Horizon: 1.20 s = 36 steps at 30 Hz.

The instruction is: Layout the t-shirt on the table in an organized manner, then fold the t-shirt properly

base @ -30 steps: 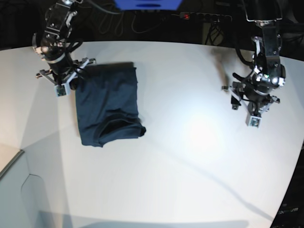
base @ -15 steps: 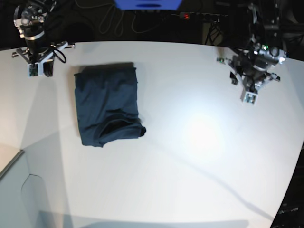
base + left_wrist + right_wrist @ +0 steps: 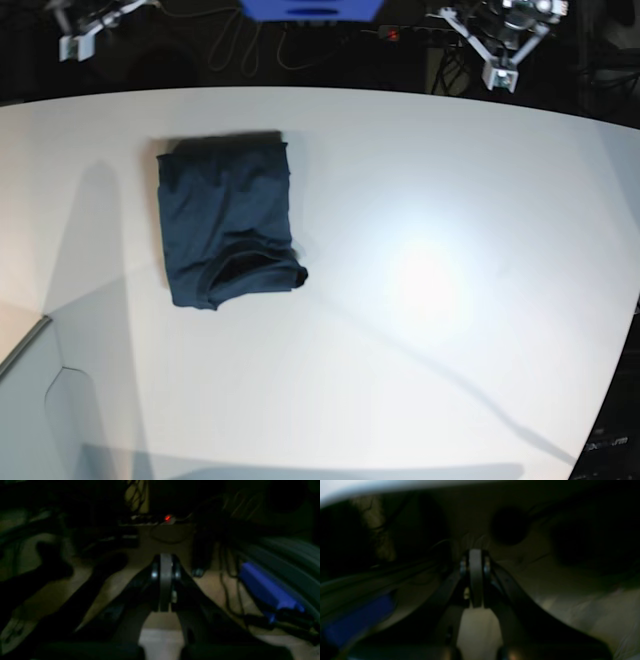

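While the t-shirt (image 3: 227, 222) lies folded on the left part of the white surface (image 3: 450, 300), we see its long axis run front to back. Behind is a dark room with cables. Left gripper (image 3: 165, 585) and right gripper (image 3: 476, 577) are both closed together, empty.

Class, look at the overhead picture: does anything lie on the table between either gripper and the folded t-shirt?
Nothing visible does. The t-shirt lies alone on the table; only bare white surface separates it from the right gripper and left gripper, both low, just beyond the far edge.
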Each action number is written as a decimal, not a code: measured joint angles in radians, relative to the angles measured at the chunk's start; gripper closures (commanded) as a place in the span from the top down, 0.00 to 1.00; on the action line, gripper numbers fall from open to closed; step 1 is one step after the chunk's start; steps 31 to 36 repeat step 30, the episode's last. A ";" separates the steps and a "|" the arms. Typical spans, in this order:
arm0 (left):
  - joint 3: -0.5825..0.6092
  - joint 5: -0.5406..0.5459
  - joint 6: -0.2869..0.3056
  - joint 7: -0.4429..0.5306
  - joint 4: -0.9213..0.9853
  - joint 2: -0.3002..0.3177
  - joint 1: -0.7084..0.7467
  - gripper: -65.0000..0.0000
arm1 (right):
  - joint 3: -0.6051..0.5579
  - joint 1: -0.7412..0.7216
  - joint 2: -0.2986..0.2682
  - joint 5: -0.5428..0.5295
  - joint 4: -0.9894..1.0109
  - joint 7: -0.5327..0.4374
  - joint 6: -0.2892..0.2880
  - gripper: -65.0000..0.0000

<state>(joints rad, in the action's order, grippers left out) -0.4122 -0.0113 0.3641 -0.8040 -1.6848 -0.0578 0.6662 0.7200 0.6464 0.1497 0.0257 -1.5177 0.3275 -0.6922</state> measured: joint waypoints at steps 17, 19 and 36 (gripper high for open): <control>0.002 0.005 -0.020 0.810 1.542 0.180 -0.524 0.00 | -0.357 -0.266 -0.193 -0.003 1.120 -0.597 0.280 0.00; 0.021 -0.014 -0.023 0.896 1.606 0.190 -0.542 0.00 | -0.422 -0.322 -0.195 -0.006 1.265 -0.713 0.413 0.00; 0.037 -0.033 -0.020 0.853 1.600 0.191 -0.550 0.00 | -0.642 -0.377 -0.152 0.002 1.421 -0.894 0.997 0.00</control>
